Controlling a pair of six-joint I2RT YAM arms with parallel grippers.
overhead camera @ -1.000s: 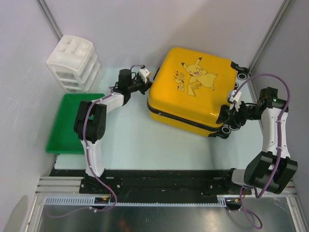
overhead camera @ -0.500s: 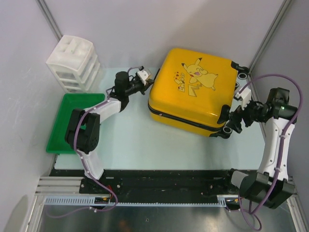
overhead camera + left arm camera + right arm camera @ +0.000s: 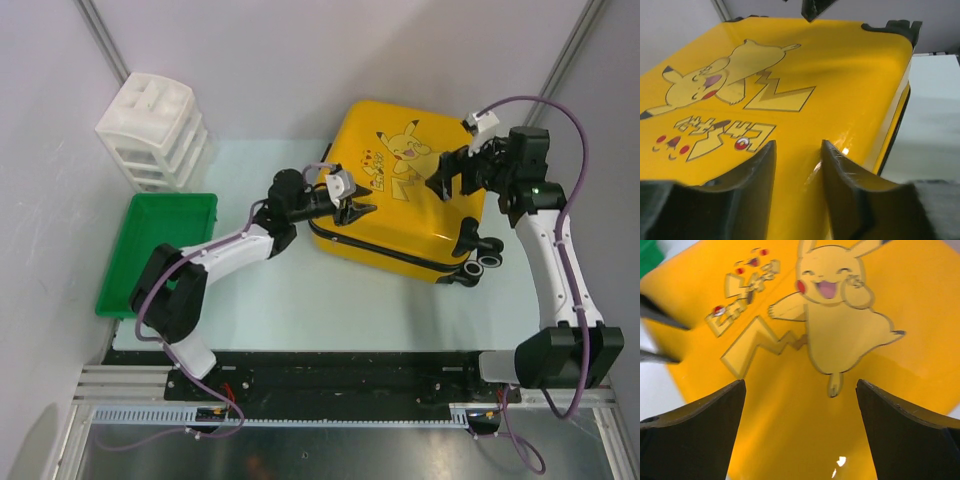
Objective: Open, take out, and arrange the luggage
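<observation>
Near edge first: both arm bases sit along the front of the worktop (image 3: 300, 300). A bit further in, over on the left, there's a green tray (image 3: 150, 260).

The left arm stretches out to the right, and the left gripper (image 3: 352, 207) ends up at the near-left edge of the luggage (image 3: 400, 215). In its wrist view the jaws are only a little apart with nothing between them, just glossy yellow shell underneath. I can't tell whether they actually touch the shell.

The luggage lies flat on the worktop, right of centre, with the Pikachu print facing up. It's closed, and you can see the black zipper line running round the side. Its black wheels (image 3: 482, 260) stick out at the near-right corner.

The right arm climbs up the right side and bends back in over the case. The right gripper (image 3: 447, 178) hangs above the far-right part of the lid. Its jaws are spread wide and hold nothing, and Pikachu sits right in the gap in the wrist view.

Farthest back, in the left corner by the wall, stands a white drawer unit (image 3: 150, 130), just beyond the tray.
</observation>
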